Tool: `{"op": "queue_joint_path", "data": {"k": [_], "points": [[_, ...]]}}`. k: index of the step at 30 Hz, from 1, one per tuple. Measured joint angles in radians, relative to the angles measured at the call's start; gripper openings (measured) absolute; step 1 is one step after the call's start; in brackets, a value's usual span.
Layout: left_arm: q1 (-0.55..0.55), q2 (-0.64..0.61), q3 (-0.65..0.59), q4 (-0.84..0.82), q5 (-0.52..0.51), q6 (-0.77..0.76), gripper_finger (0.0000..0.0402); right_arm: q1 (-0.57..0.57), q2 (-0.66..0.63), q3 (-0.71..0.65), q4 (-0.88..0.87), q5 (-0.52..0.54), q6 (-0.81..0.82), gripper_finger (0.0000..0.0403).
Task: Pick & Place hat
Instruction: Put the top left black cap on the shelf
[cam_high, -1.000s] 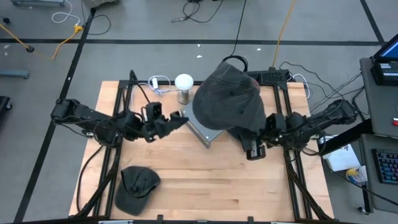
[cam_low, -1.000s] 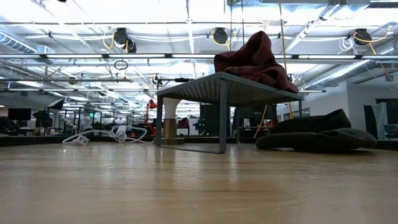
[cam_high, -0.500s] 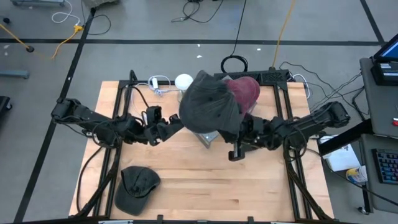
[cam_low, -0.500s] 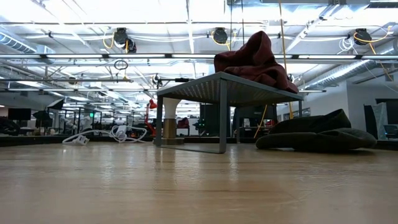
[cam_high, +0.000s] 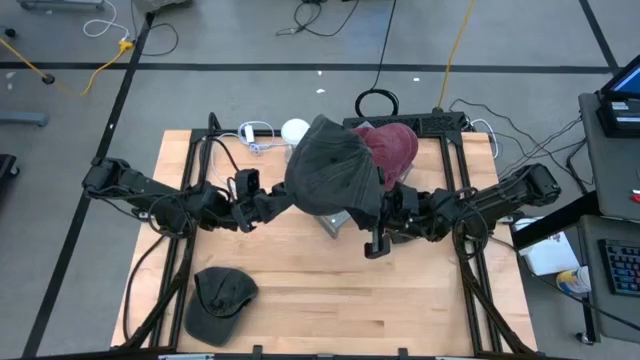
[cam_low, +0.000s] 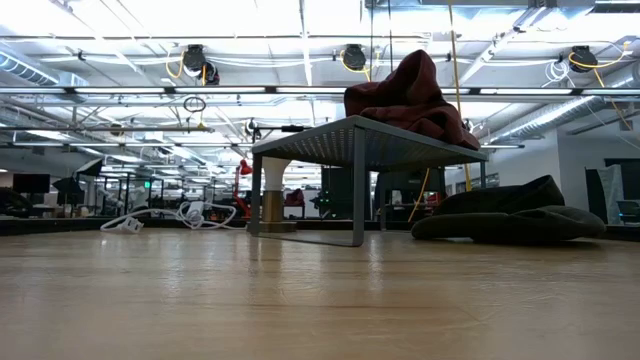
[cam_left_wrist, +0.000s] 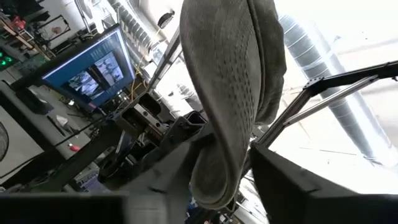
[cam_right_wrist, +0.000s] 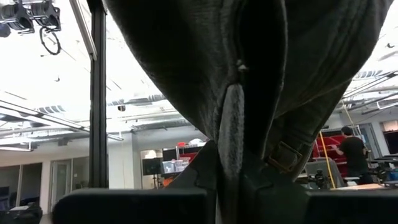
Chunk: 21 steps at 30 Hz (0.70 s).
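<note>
A dark grey hat (cam_high: 332, 168) is held up above the table's middle by my right gripper (cam_right_wrist: 225, 196), which points upward and is shut on it. My left gripper (cam_high: 278, 196) is open at the hat's left edge. In the left wrist view the hat's lower edge (cam_left_wrist: 214, 186) hangs between its two fingers; I cannot tell whether they touch it. A red hat (cam_high: 395, 148) lies in a heap on top of a grey metal shelf (cam_low: 360, 140). Another dark hat (cam_high: 222, 298) lies flat on the table at the near left. My right gripper pinches a gathered fold of the hat's underside (cam_right_wrist: 229, 134) between its two fingers, next to the strap buckle (cam_right_wrist: 281, 153). The fingers come from below, pointing up. The hat spreads over the gripper like a dome, lifted clear of the table and the shelf.
A white-topped cylinder (cam_high: 295, 131) and a white cable (cam_high: 255, 135) lie at the far edge, left of the shelf. There is bare wood along the near half of the table (cam_high: 400, 300). Black cables (cam_high: 375, 100) lie on the floor behind the table.
My right gripper has carried the dark grey hat from above the shelf toward the table's left, uncovering the red hat, and has then nearly stopped. The hat's left edge now reaches my left gripper.
</note>
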Motion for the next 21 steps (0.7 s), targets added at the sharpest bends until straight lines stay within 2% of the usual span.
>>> {"op": "queue_joint_path", "data": {"k": [5,7,11,15,18,21], "points": [[0.0,0.0,0.0,0.018,0.011,-0.005,0.0044,0.004,0.0,0.0,-0.017,0.002,0.003,0.002],[-0.001,-0.003,0.002,0.044,0.028,-0.005,0.0015,0.009,-0.002,0.0,-0.033,0.015,0.004,0.0024],[0.0,0.0,0.002,0.076,0.021,-0.016,0.0015,0.027,-0.001,0.0,-0.043,0.076,0.004,0.0038],[0.001,0.0,0.0,0.124,0.019,-0.012,0.0009,0.041,-0.026,0.0,-0.127,0.079,0.039,0.0085],[0.001,0.0,0.0,0.135,0.014,-0.032,0.0009,0.043,-0.078,0.0,-0.302,0.096,0.161,0.0137],[0.002,0.0,0.0,0.144,0.022,-0.046,0.0009,0.043,-0.146,0.0,-0.544,0.013,0.294,0.0189]]}}
